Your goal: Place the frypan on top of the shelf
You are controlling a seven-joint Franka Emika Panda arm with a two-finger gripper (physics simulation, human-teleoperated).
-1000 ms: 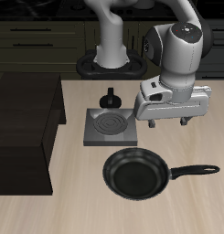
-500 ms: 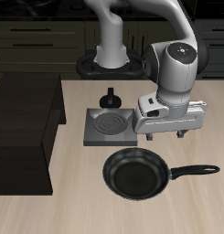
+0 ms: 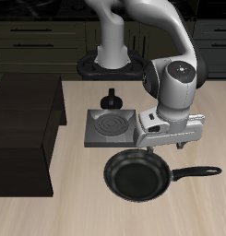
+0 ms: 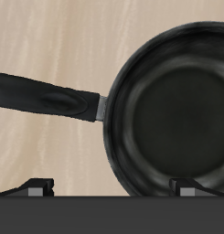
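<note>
A white robot arm reaches down from the upper centre of the exterior view, its claw (image 3: 164, 147) hanging just above a pale wooden bench (image 3: 133, 217). The claw's two short fingers point downward with a clear gap between them, spread fairly wide, and nothing is held or touched. Directly below and slightly forward of the claw, in the lower centre of the frame, lies the frypan (image 3: 137, 175): a round, shallow black pan with a glossy rim, resting flat on the bench, its long straight black handle (image 3: 196, 172) running toward the right edge of the frame. In the wrist view the frypan (image 4: 173, 114) fills much of the picture, its dark inside empty and faintly shiny, with the handle (image 4: 45, 96) joined by a small grey collar. Two finger tips (image 4: 37, 188) show at the frame's edge, apart from the pan. The shelf (image 3: 22, 129), a large dark wooden unit, fills the left side of the exterior view, well apart from the frypan.
</note>
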